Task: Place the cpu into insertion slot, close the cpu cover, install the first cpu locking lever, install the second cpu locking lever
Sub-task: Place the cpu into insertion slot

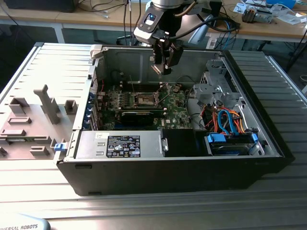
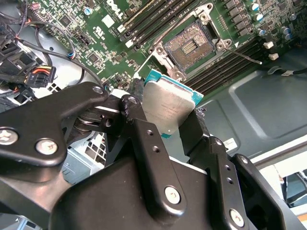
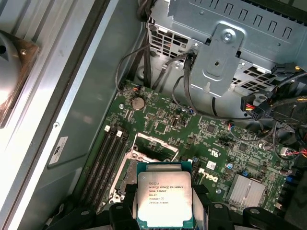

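**A:** Why is the gripper (image 1: 163,67) clamped on the cpu (image 3: 164,199) by its edges?

**B:** So the chip hangs level, contacts untouched, above the uncovered insertion slot (image 2: 189,45) on the motherboard (image 2: 96,43) below.

Black PC case (image 1: 182,177) lies open on the ribbed tabletop (image 1: 144,211), silver power supply (image 1: 120,145) inside (orange and blue cables (image 1: 225,120) in there too).
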Controlling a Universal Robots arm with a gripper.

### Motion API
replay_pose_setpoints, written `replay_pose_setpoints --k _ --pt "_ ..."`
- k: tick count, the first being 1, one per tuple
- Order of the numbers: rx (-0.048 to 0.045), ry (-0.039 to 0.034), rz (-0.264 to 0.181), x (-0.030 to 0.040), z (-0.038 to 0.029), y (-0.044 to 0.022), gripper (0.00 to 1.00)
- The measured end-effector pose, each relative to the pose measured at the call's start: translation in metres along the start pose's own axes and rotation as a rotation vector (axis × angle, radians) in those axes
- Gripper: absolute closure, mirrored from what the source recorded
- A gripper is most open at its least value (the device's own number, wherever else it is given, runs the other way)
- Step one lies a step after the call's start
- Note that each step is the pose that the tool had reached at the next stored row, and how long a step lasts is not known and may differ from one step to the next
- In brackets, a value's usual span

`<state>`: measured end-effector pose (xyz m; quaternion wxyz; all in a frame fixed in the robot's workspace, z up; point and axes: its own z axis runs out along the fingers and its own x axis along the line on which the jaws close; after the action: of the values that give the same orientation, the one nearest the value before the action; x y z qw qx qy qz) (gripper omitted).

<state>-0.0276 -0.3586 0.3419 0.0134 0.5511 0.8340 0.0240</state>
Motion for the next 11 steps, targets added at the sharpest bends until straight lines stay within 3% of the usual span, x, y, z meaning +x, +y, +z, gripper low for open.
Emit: replay_pose_setpoints --k 11 --pt "0.0005 -0.0014 0.005 0.0000 -0.0001 0.0000 0.46"
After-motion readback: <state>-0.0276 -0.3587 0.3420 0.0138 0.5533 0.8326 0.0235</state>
